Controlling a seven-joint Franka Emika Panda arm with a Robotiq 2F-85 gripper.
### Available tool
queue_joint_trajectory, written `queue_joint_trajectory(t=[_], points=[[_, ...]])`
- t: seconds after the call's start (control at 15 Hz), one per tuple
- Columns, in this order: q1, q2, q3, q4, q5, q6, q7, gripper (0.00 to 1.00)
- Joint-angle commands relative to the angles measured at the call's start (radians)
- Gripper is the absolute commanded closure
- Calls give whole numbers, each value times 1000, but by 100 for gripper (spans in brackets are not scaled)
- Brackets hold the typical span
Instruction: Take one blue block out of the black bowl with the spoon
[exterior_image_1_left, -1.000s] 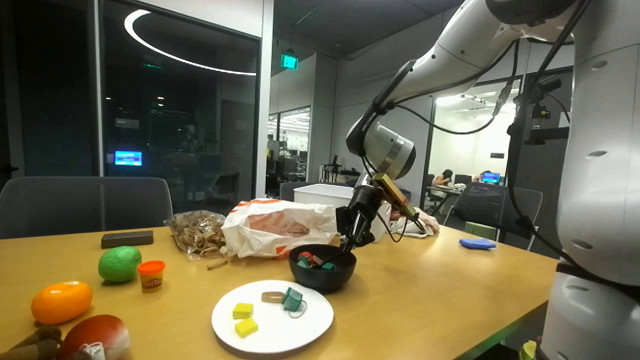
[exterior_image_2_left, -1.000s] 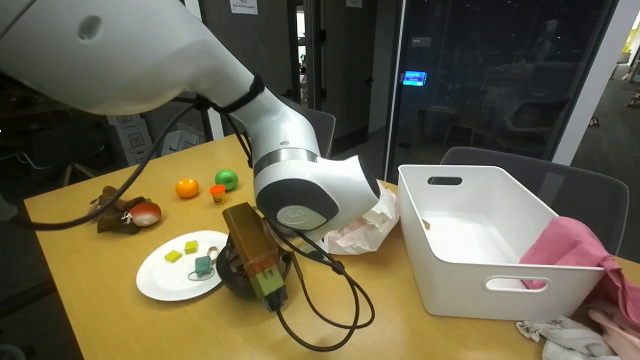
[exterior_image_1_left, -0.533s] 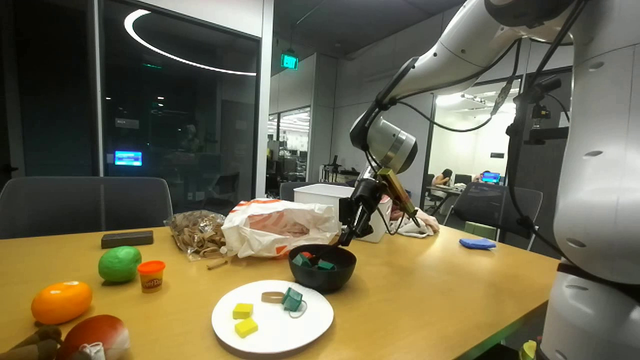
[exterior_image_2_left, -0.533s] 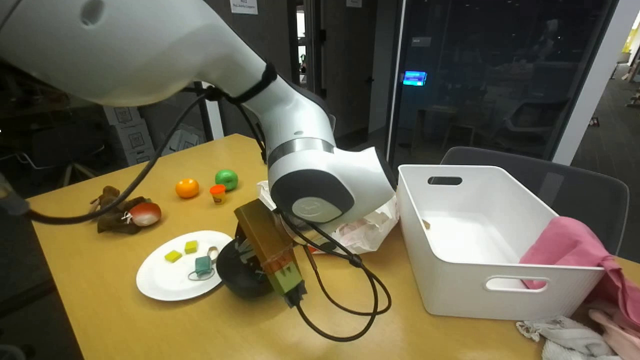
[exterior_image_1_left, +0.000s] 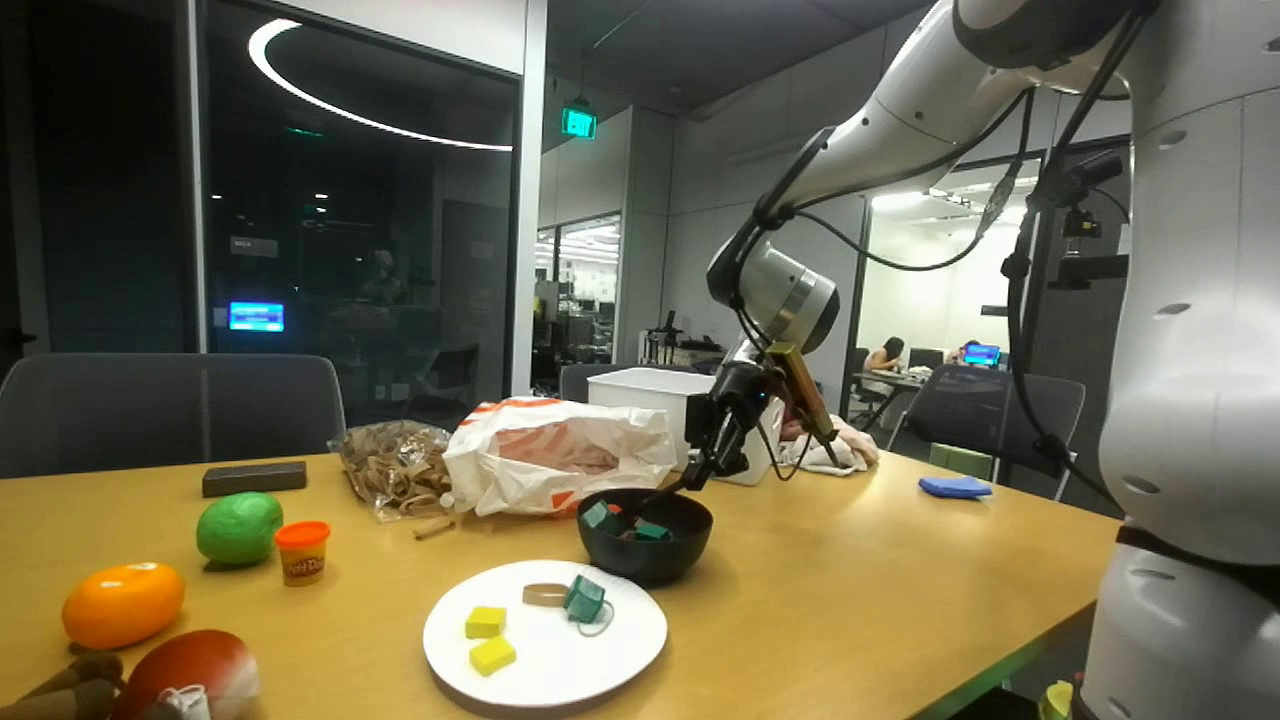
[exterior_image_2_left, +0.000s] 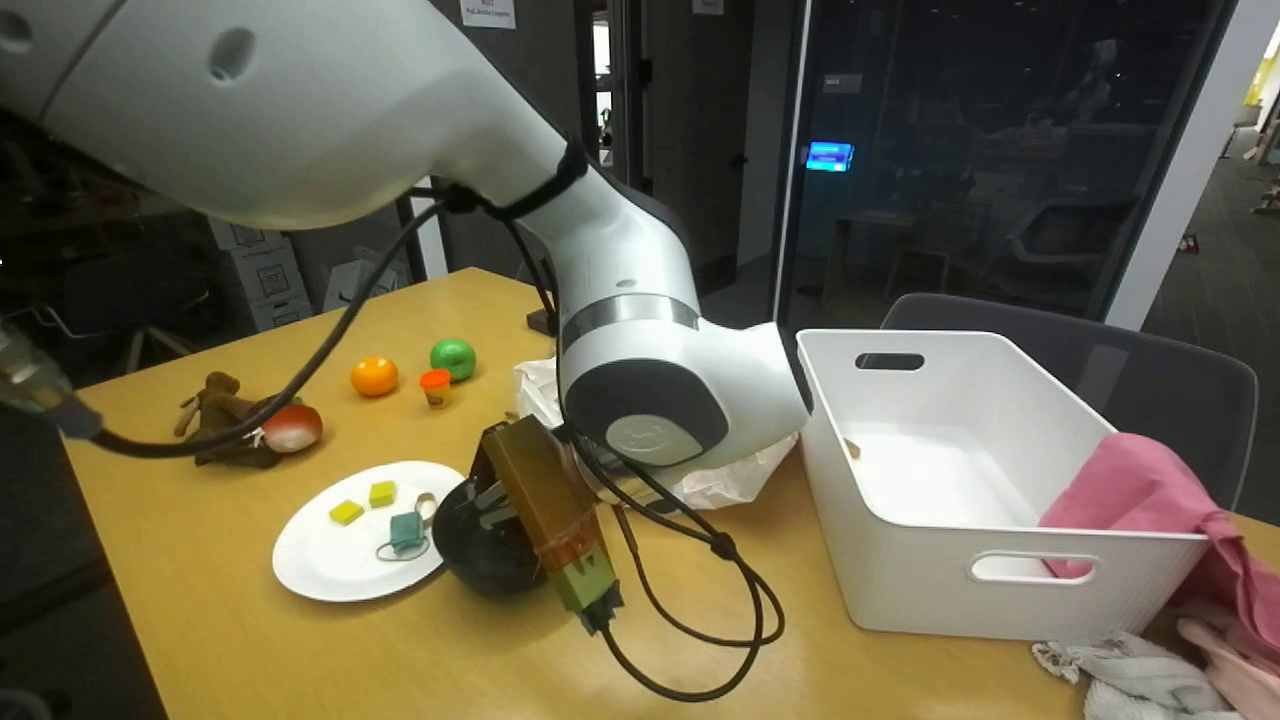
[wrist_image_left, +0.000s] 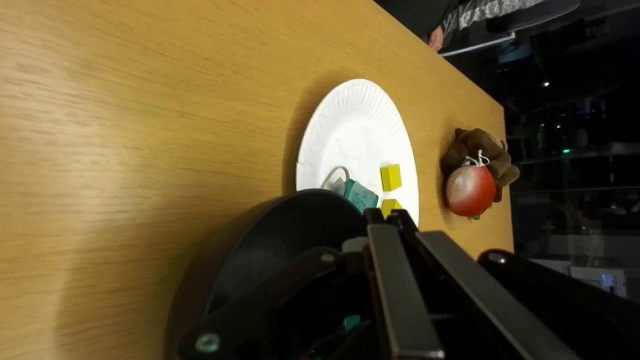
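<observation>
My Robotiq gripper (wrist_image_left: 385, 218) hung by the rim of the glossy black bowl (exterior_image_1_left: 645, 565), its jaws drawn nearly together in the wrist view. Between them, I judged, I was pinching the spoon (exterior_image_1_left: 662, 494): in an exterior view a slim dark shaft ran from my tips down into the bowl, its head lost to me in the shadow there. Inside the bowl, one blue-green block (exterior_image_1_left: 600, 515) sat tilted near the rim, and a second blue-green block (exterior_image_1_left: 652, 531) lay lower. A third blue-green block (exterior_image_1_left: 584, 598) lay on the white paper plate (exterior_image_1_left: 590, 665), just beside the bowl.

I took the scoop for the step in hand, since I could see no block riding on the spoon. The next move called for working its head under the tilted block, levelling it, and lifting slowly without dragging the bowl along.
</observation>
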Motion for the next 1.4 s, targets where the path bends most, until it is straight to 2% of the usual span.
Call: queue_joint_trajectory(t=[0.0,0.67,1.0,1.33], points=[[-12,3,5,24,18,-50,-38,91],[24,-100,34,-26,-46,-49,-105,91],[56,-163,56,-64,-100,-32,-108,91],[77,-202,67,-85,-101,-9,-94,91]])
